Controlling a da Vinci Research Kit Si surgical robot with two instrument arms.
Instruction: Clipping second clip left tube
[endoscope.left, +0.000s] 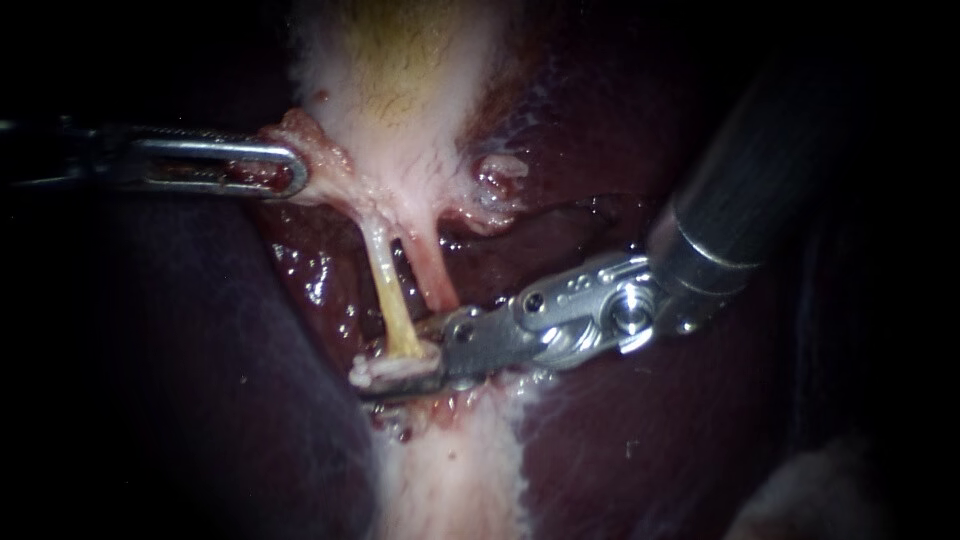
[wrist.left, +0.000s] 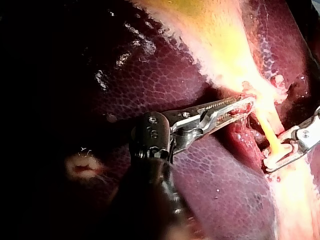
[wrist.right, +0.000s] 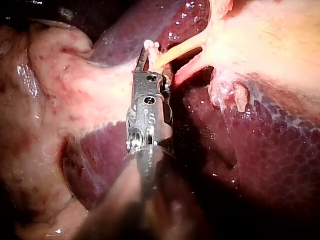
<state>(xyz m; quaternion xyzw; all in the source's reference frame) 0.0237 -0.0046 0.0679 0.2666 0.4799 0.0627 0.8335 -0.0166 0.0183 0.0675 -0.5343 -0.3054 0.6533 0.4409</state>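
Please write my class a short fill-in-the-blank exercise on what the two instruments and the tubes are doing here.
1. The left instrument has its jaws ___ on pale tissue beside the gallbladder.
2. Below the gallbladder, ___ tubes run side by side.
3. The yellowish tube, gripped by the right instrument, is the ___ of the pair in the endoscope view.
4. The dark red organ around them is the ___.
Missing words: shut; two; left; liver.
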